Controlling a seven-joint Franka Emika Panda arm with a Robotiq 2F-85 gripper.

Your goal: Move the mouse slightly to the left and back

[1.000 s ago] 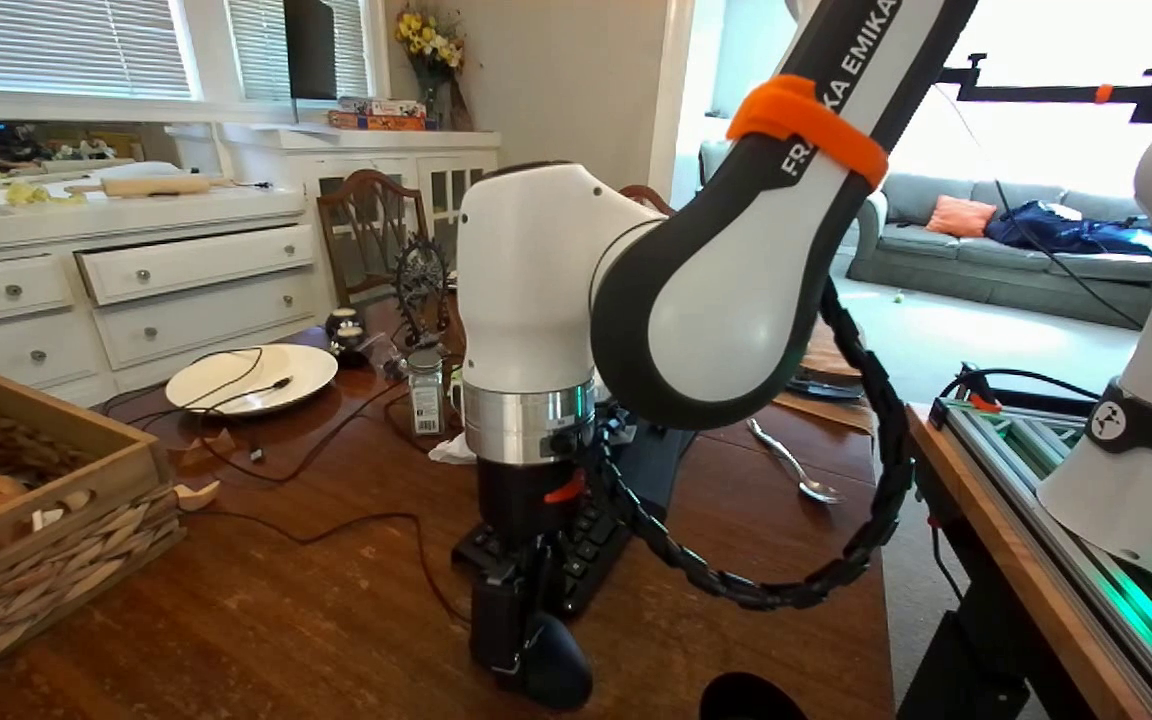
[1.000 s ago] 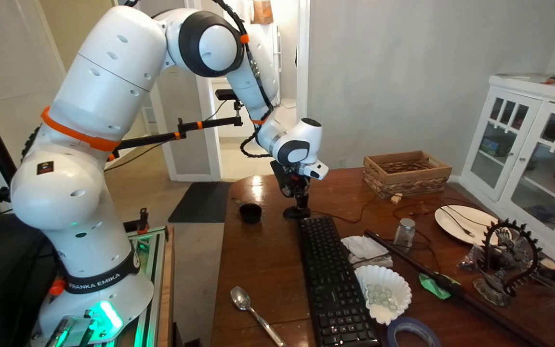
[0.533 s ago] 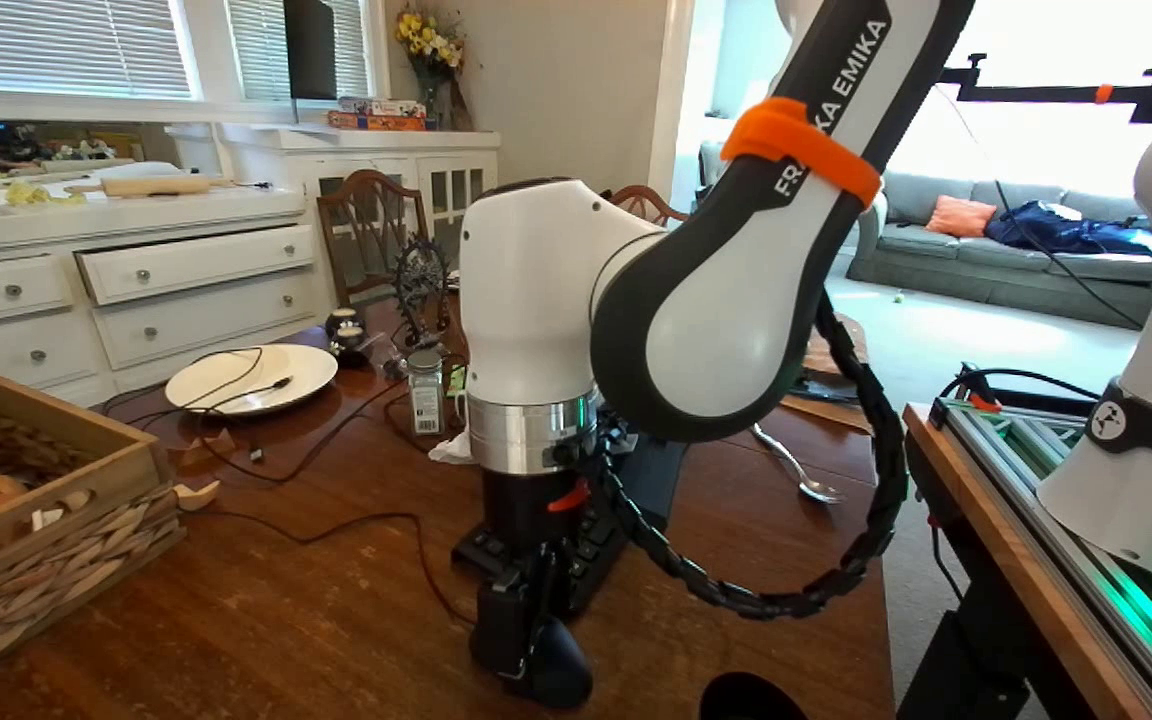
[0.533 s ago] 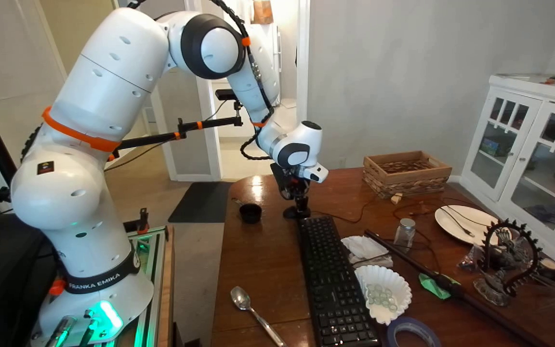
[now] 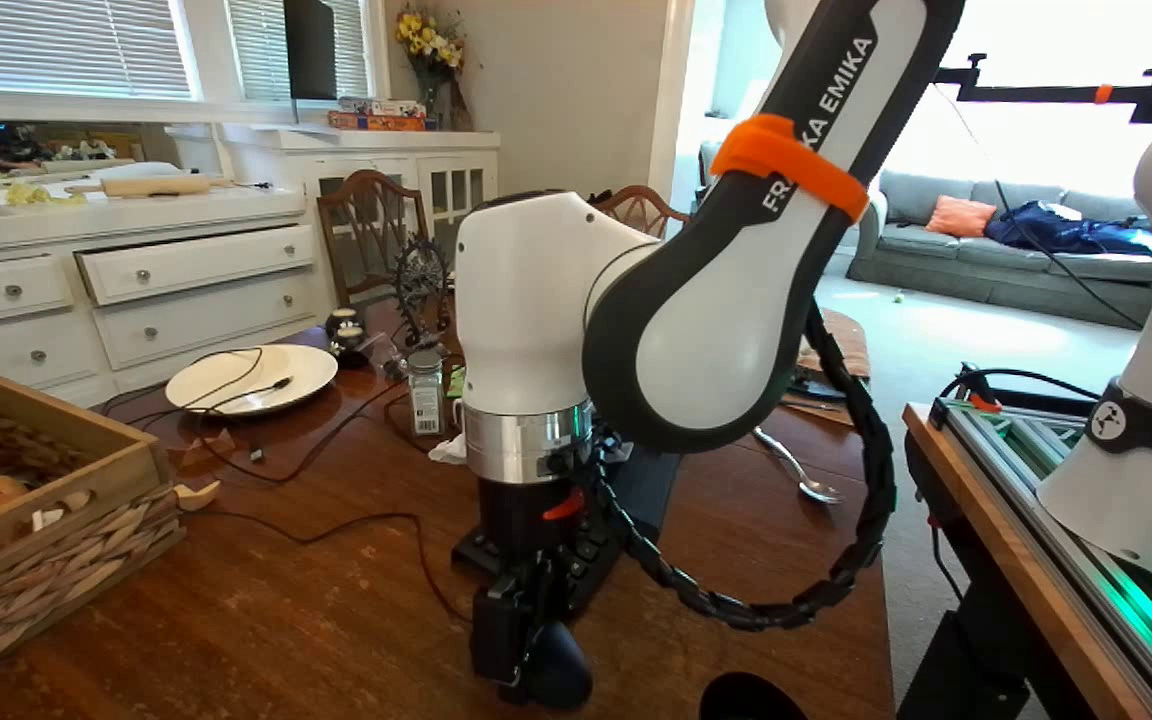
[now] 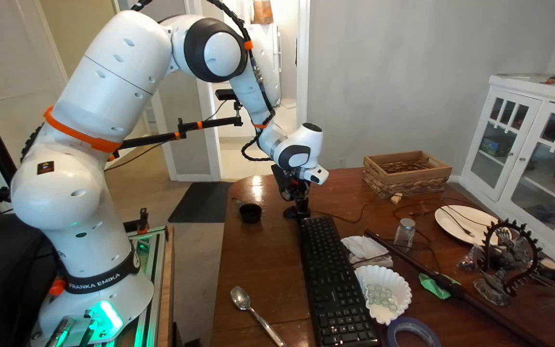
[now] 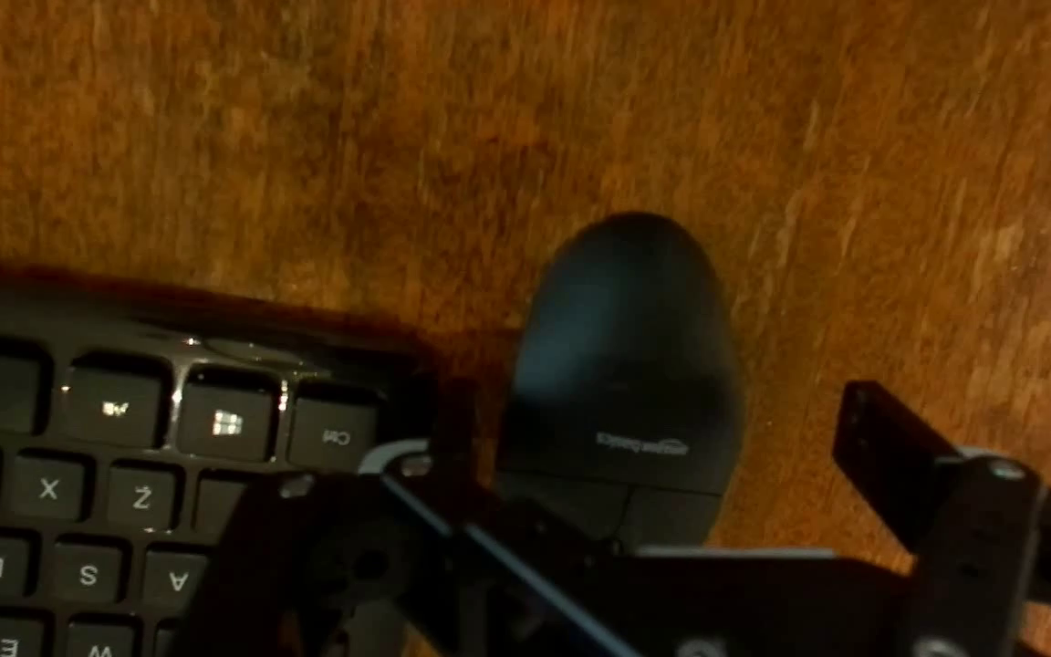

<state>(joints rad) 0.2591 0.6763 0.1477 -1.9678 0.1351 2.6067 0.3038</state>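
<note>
Flanking the mouse (image 7: pixel 621 365), fingers (image 7: pixel 890 465) wide apart, keyboard (image 7: pixel 138 465) just beside, black cup (image 6: pixel 250 214) farther off.

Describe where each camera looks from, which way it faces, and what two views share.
Wrist view: just above the gripper, looking down at the mouse and one end of the keyboard; only the open gripper shows.
In an exterior view: by the mouse end of the table, facing the drawers and sofa; gripper, part of the arm and part of the base show.
In an exterior view: near the base, looking along the keyboard toward the grey wall; nearly the whole arm shows.
Both exterior views share the basket, plate and spoon.
</note>
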